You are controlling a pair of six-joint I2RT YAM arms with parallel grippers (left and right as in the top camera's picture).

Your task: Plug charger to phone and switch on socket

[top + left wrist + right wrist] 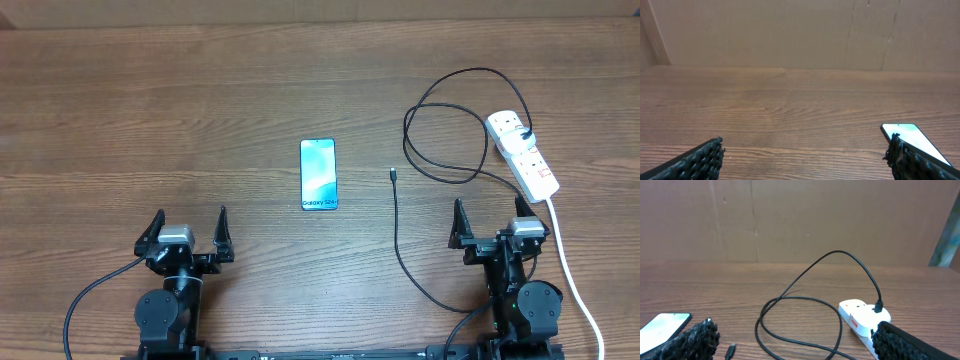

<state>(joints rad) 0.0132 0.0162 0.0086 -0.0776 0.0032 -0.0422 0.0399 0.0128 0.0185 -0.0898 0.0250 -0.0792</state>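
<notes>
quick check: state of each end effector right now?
Left end effector: open, holding nothing.
Right end effector: open, holding nothing.

From above I see the phone (318,175) lying screen-up at the centre of the counter (150,100), apart from both arms. The charger (397,230) has its tip near the phone's right side, not touching. Its cable runs down the frame, then loops at upper right to its plug in the socket (522,150). The left gripper (190,215) at lower left and the right gripper (488,205) at lower right both gape wide, holding nothing.
</notes>
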